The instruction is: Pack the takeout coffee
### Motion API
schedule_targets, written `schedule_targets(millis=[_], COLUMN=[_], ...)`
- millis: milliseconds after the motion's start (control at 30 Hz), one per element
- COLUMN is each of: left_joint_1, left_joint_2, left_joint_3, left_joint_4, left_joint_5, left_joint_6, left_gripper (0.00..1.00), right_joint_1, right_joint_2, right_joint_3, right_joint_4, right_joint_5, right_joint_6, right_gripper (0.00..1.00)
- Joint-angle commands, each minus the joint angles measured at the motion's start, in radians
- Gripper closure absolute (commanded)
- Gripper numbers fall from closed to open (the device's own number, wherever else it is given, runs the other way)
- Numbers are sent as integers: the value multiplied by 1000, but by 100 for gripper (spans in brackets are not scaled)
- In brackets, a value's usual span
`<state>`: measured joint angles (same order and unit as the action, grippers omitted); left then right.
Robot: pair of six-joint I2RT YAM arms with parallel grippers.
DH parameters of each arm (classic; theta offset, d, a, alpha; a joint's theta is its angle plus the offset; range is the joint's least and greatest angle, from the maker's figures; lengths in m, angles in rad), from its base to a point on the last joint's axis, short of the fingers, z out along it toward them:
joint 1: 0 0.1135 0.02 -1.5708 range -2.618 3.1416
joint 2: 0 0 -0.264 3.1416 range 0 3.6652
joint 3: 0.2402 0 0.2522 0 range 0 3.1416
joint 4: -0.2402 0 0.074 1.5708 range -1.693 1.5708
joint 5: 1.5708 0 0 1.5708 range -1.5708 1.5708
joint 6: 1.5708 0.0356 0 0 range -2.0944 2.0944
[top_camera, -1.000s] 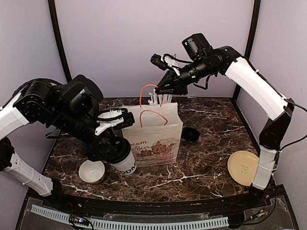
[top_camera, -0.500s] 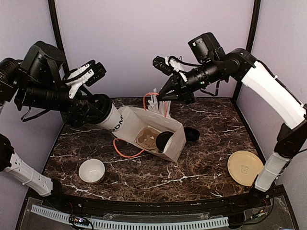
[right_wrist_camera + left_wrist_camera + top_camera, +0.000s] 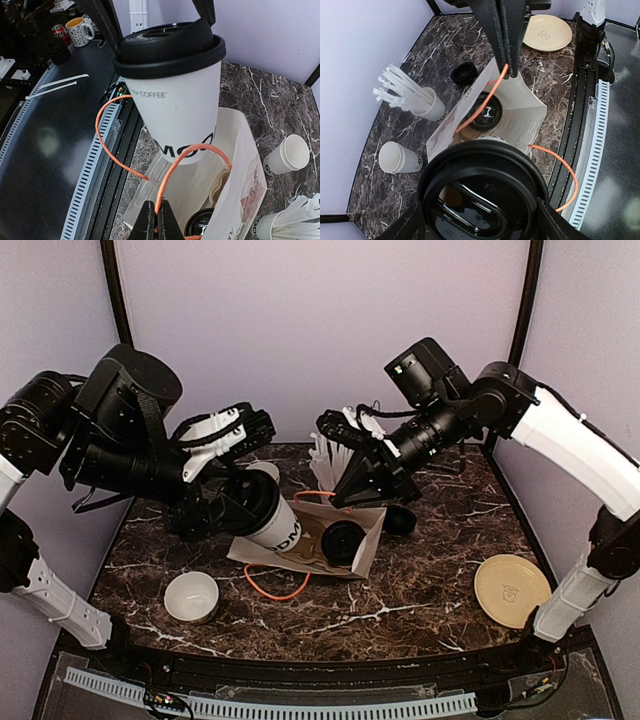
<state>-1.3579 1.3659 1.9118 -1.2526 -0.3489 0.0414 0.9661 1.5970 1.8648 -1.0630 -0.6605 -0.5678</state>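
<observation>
White bowl (image 3: 191,596) and tan plate (image 3: 511,589) sit nearest the arm bases on the marbled surface (image 3: 420,612), both well apart from the work; beyond them the paper bag (image 3: 366,540) lies tipped over, mouth toward the left arm, with a second lidded cup (image 3: 343,540) already inside by the cardboard carrier (image 3: 312,543); the right claw (image 3: 347,498), pressed together, pinches the orange handle (image 3: 197,146) and lifts the mouth's far side; the left claw (image 3: 255,510), spread wide round a lidded coffee cup (image 3: 282,532), holds it tilted at that mouth, long axis running from lid at upper left to base at lower right; I judge the coming move a push along that axis, with the left arm the nearer; farther back stand a loose black lid (image 3: 399,521), a cup of straws (image 3: 330,455) and a bare white cup (image 3: 397,157).
</observation>
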Motion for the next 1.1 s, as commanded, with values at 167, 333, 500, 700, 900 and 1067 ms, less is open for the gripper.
schedule_targets(millis=[167, 333, 500, 700, 900, 1067], left_joint_1=[-145, -220, -284, -345, -350, -353], left_joint_2=[-12, 25, 79, 188, 270, 329], left_joint_3=[-80, -100, -99, -57, -70, -41], left_joint_4=[61, 71, 53, -19, -59, -132], left_joint_5=[-95, -177, -250, -313, -372, -419], left_joint_6=[-9, -12, -1, 41, 84, 62], left_gripper=[52, 53, 53, 53, 53, 53], right_joint_1=[2, 1, 1, 1, 31, 87], right_joint_2=[-42, -37, -22, -14, -28, -28], right_joint_3=[10, 4, 18, 36, -19, -71], right_joint_4=[-61, -34, -36, -44, -73, -86], right_joint_5=[-96, -67, -84, -109, -152, -165], right_joint_6=[-81, -54, -44, -41, -75, -94], right_gripper=[100, 100, 100, 100, 100, 100])
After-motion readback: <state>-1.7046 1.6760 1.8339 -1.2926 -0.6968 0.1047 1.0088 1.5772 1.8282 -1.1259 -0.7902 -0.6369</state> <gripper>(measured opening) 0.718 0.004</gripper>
